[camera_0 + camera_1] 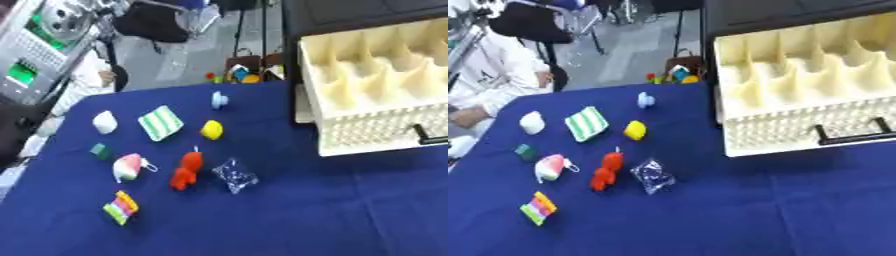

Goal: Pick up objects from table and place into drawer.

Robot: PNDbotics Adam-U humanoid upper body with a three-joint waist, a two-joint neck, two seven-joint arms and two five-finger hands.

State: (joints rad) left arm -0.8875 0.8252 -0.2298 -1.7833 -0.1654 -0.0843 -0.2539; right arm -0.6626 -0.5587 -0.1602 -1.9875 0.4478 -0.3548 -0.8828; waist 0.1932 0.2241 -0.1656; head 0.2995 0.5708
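Note:
A cream drawer [798, 120] with several divided compartments stands pulled open at the right, with a black handle [852, 136] on its front. On the blue cloth to its left lie small objects: a red figure [185, 170], a yellow piece [211, 129], a green-and-white striped pad [160, 123], a light blue piece [219, 99], a white lump [104, 122], a small green block [101, 150], a pink-and-white item [128, 167], a rainbow-striped block [122, 207] and a clear crinkled bag [234, 175]. Only the left hand shows, at the top left.
The drawer sits in a black cabinet [350, 15] at the back right. Beyond the table's far edge [175, 87] are chairs, equipment and a box of toys [236, 74] on the floor. A person in white [492, 80] sits at the left edge.

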